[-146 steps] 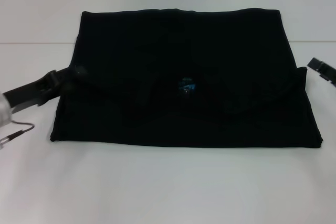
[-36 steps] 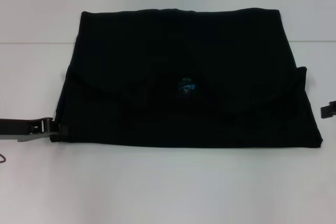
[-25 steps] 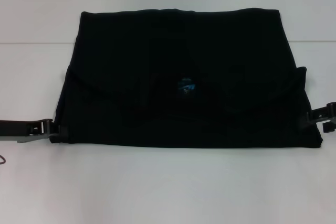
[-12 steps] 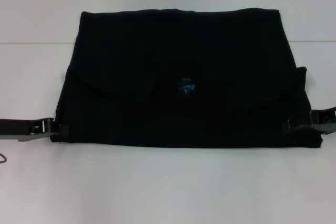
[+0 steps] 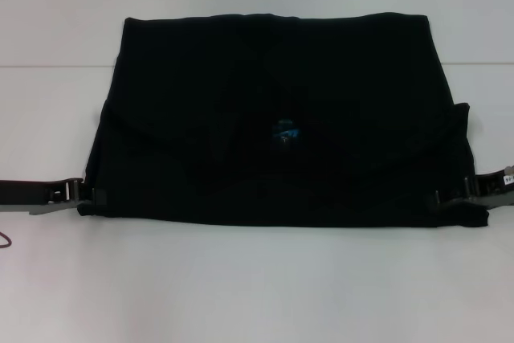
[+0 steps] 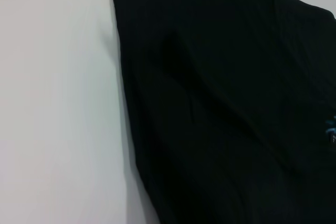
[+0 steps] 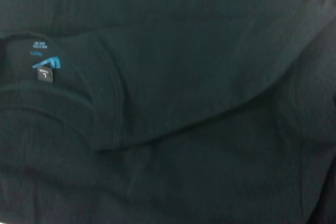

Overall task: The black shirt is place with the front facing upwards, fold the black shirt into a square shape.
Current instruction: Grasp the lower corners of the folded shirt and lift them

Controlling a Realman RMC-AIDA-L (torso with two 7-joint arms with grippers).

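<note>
The black shirt [image 5: 281, 118] lies flat on the white table [image 5: 257, 287], already folded into a wide rectangle whose long axis runs from the robot's left to its right, with the blue neck label [image 5: 285, 130] showing near the middle and the curved sleeve edges lying across the front. The near edge is the one that matters for the coming move, since both grippers sit at its two ends. The left gripper [image 5: 80, 196] is low on the table at the near left corner, touching the cloth's edge, and the right gripper [image 5: 459, 201] is at the near right corner, reaching slightly over the cloth. Each arm is thus equally close to its own corner, and the shirt stretches between them and away from the robot. Whether either gripper's jaws have closed on the fabric cannot be told. Judging from this layout, the likely next step is, once both near corners are pinched, to carry the near edge toward the far edge, halving the rectangle into a long, narrower strip.
</note>
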